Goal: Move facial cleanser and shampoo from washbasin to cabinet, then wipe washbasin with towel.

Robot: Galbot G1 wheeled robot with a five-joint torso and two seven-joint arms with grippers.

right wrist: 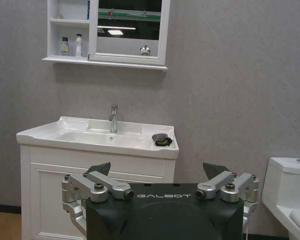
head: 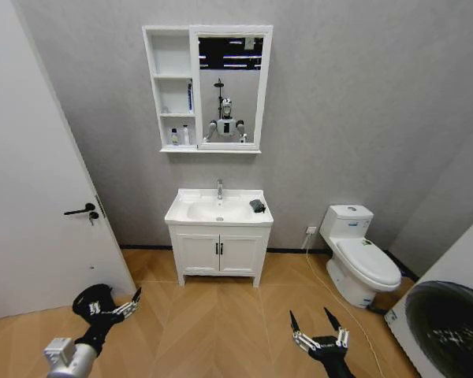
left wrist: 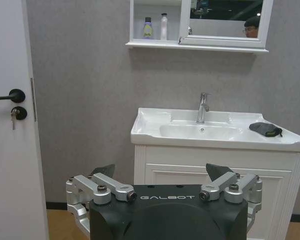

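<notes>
The white washbasin (head: 181, 213) stands on its vanity against the far wall, across open floor from me. A small dark towel (head: 258, 205) lies on its right rim, also seen in the wrist views (left wrist: 265, 129) (right wrist: 161, 139). Above hangs the cabinet (head: 221, 148) with niches and a mirror. Two small bottles (head: 174, 137) (head: 185, 135) stand in the lowest niche; I cannot tell which is the facial cleanser and which the shampoo. My left gripper (head: 124, 303) (left wrist: 161, 172) and right gripper (head: 310, 316) (right wrist: 157, 170) hang low over the floor, both open and holding nothing.
A white door (head: 39, 205) with a black handle is on the left. A white toilet (head: 359, 252) sits right of the vanity (head: 218, 253), with a washing machine (head: 449, 315) at the near right. Wooden floor lies between me and the vanity.
</notes>
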